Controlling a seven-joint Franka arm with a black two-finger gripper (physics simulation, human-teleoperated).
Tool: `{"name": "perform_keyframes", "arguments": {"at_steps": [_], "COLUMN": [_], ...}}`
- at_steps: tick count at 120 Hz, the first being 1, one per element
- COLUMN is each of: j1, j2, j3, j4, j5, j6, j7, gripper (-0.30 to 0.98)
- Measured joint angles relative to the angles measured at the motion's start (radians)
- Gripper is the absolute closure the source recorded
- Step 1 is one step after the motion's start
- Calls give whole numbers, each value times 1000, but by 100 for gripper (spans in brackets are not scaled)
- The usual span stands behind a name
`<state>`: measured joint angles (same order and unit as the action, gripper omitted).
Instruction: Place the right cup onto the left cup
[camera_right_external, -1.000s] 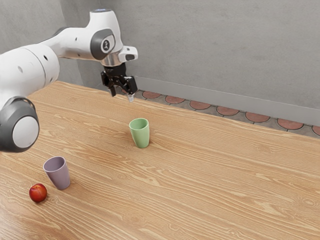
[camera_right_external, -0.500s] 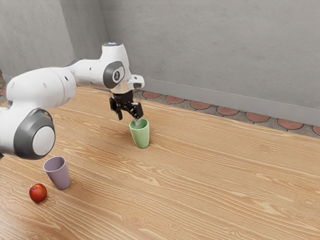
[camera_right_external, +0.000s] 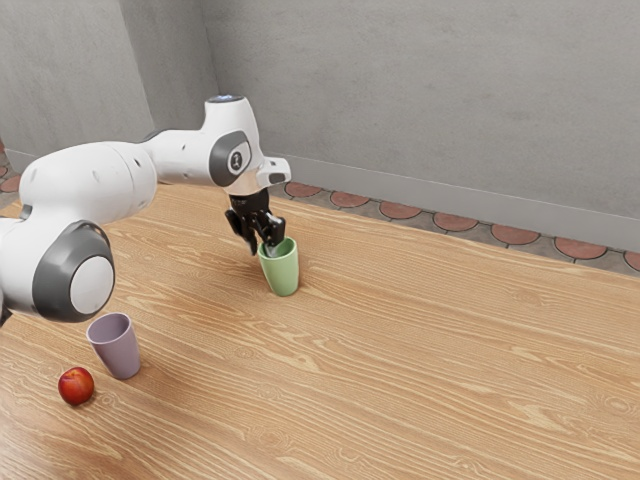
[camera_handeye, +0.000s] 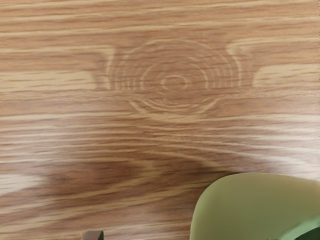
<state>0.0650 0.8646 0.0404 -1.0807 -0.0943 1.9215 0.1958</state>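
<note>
Green cup (camera_right_external: 283, 273) standing upright on the table (camera_right_external: 420, 370), gripper (camera_right_external: 263, 251) narrowing at its rim.
One finger is reaching inside; the fingers are partly open, not yet gripping, likely preparing to carry it to the purple cup (camera_right_external: 118, 350).

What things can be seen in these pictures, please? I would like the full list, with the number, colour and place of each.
Green cup: one, green, upright on the table, at the tool
Purple cup: one, dull purple, upright on the table, toward the exterior view's left
Fruit: one, red, on the table beside the purple cup
Table: one, brown wood grain, under the cups and fruit
Walls: two faces, grey, behind the table
Baseboard: one, pale grey, along the wall's foot
Floor tiles: several, reddish, beyond the table
Arm: one, white with dark grey, from the exterior view's left
Tool: one, black, open at the green cup's rim
</note>
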Motion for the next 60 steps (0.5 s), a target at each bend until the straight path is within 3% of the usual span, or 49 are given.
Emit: {"name": "perform_keyframes", "arguments": {"at_steps": [29, 60], "j1": [-6, -9], "j2": [1, -2], "j3": [-2, -8], "j4": [-3, -3], "j5": [-1, 1], "j6": [2, 2], "j7": [-3, -8], "gripper": [69, 76]}}
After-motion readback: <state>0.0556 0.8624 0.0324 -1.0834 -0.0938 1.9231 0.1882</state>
